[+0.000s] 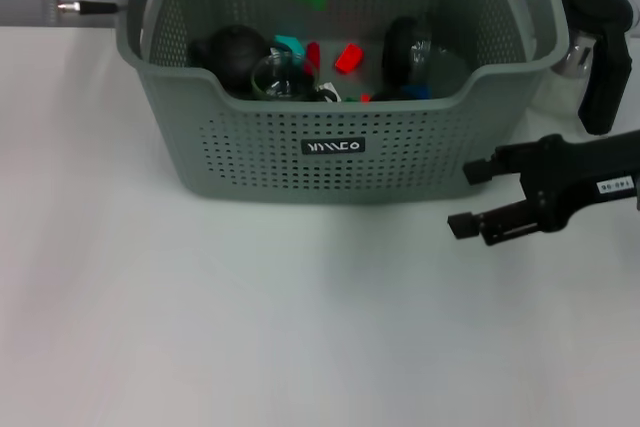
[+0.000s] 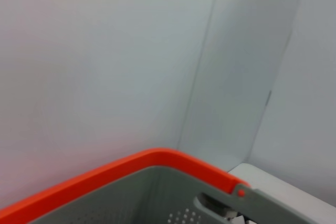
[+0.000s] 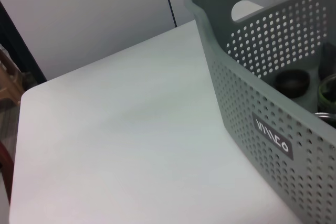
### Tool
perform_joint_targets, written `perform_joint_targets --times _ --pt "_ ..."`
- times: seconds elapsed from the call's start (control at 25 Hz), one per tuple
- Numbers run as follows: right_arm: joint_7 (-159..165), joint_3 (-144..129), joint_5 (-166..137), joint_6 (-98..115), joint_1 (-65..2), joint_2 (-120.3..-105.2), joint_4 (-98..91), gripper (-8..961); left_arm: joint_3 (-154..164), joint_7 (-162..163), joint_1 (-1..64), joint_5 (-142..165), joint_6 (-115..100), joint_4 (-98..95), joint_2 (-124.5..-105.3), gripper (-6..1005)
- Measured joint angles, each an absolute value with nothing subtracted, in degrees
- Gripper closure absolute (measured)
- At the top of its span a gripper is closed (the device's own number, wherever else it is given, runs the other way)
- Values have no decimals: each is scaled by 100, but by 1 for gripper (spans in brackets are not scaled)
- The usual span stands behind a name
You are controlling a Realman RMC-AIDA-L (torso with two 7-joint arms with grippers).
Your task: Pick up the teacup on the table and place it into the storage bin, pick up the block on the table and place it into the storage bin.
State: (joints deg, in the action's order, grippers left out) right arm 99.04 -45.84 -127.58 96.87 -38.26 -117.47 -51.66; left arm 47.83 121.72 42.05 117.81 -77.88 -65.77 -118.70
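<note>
The storage bin (image 1: pixel 340 162) sits at the back of the bench (image 1: pixel 250 327), full of small things: a clear cup, red and green bits. No cup or block shows on the bench, so the job looks nearly done. The right hand (image 1: pixel 470 197) is spread and holds nothing, near the bin's right front corner. The left hand is partly seen over the bin. Next it likely just needs to pull away.

Three views, all sharing the storage bin (image 1: pixel 330 162)
Head: above, facing its front; left wrist: close at orange rim; right wrist: low beside labelled front
</note>
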Motion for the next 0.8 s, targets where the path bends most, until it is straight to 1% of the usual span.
perform_joint_targets --times 0.12,0.48,0.56,0.68,0.8 --pt "9901 -4586 -12774 9650 -3864 -11749 -5171 26 4753 12100 4285 11757 -7722 -6276 -11820 531" --pt "9838 -4558 -12751 9647 -3882 -11742 -5194 26 4736 11940 4139 11673 -7600 -6304 -11857 189" --pt "9837 -4488 -12709 9659 -3885 -11745 -5195 26 4734 11885 4026 11466 -7762 -6418 -11860 116" --pt "9835 -4381 -12489 9658 -3850 -11735 -5179 26 4732 11487 3674 10720 -8476 -6575 -11903 76" --pt "9828 -4360 -12243 9623 -3785 -11730 -5158 26 4730 10873 3228 9974 -9211 -6574 -12009 36"
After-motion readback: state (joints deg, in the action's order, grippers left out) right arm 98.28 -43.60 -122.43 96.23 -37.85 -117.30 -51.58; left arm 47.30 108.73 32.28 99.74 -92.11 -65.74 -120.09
